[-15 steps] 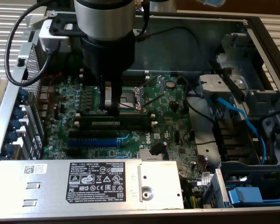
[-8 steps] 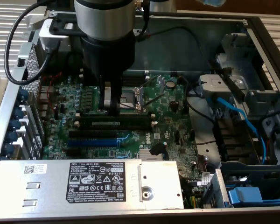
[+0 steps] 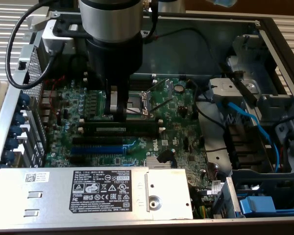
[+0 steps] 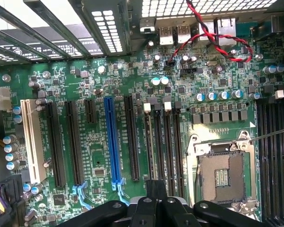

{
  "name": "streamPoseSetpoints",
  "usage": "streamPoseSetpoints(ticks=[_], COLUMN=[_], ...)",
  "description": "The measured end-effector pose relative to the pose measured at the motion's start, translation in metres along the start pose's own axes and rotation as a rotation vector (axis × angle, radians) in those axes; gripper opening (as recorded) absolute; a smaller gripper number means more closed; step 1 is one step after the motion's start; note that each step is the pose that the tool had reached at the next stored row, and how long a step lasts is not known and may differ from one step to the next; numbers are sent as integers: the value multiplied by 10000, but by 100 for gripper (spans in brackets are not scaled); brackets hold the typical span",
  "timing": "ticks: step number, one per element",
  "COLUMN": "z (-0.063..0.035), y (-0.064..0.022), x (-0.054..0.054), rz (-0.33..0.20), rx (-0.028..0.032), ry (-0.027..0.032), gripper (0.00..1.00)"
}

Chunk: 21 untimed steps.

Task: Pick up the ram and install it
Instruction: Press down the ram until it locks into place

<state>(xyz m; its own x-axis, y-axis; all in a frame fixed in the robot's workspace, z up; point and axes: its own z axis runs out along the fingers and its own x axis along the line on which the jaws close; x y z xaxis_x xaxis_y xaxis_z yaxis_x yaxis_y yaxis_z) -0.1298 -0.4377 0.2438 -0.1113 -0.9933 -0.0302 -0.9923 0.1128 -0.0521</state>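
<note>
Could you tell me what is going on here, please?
A robot arm is working inside an open desktop computer. Its gripper is down at the motherboard with the jaws shut, at the ram, which stands upright along the memory slots beside the empty CPU socket. Whether the ram is fully seated cannot be told.

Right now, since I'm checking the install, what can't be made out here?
- Exterior view: whether the ram is fully seated; the hand covers its middle, and the slot clips are too small.
- Exterior view: whether the hand grips or only touches the ram; the hand itself hides the contact.
- Wrist view: the memory slots' near ends, behind the hand.
- Exterior view: print on the power supply label, too small.
</note>
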Motion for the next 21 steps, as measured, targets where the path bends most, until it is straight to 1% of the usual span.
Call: streamPoseSetpoints(ticks=[2,7,9,11,14,21], z=[2,13,16,21,24,24], y=[0,1,1,1,1,-2], x=[-1,1,1,0,2,19], rz=[2,2,3,5,7,131], rx=[-2,-5,-6,-9,-12,-11], ry=[-33,-35,-45,-92,-115,-118], gripper=[11,11,11,11,11,11])
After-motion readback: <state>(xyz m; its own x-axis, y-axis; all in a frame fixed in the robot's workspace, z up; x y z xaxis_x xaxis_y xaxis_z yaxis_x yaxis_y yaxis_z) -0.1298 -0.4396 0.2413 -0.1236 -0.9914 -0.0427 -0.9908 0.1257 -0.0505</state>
